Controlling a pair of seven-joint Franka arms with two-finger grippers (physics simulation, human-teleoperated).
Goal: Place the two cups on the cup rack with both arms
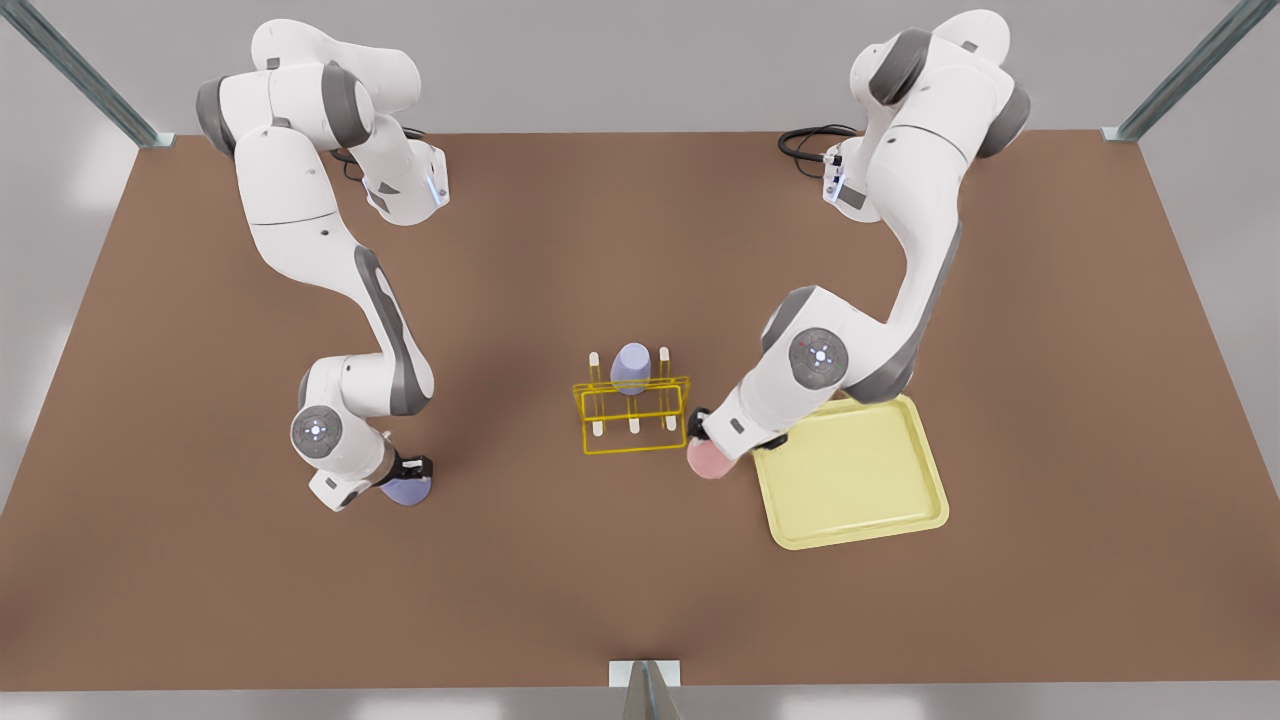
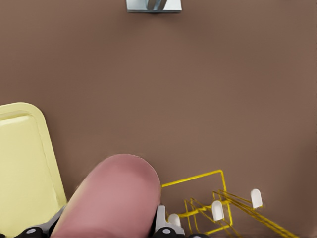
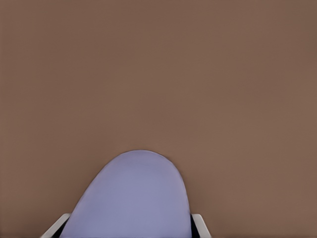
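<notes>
Left gripper (image 1: 703,432): the one on the front view's right, going by its wrist cam. It's got the pink cup (image 1: 708,460) pinched between its fingers (image 2: 161,218), sitting just beside the rack's (image 1: 632,418) near corner, between the rack and the tray (image 1: 905,505).

Right gripper (image 1: 408,474): over on the front view's left, well away from the rack. Fingers (image 3: 199,223) are closed around the lavender cup (image 1: 406,490), low over the table (image 1: 640,600). Can't really tell if the cup is touching the table or just off it.

Rack: yellow wire thing in the middle, white-tipped pegs (image 2: 256,198) sticking up. One lavender cup on rack (image 1: 632,366) already sits over a back peg, looks the same as the one the right gripper has.

Done so far: both cups look grabbed, I'd say. Neither of the two held ones is on a peg yet.

Left to do: pink one seems pretty close, probably just needs lifting and lining up over a free front peg. The lavender one has the whole trip across the table to go, then the same peg drop.

Progress guess: roughly halfway. Grasping is done, placing isn't.
</notes>
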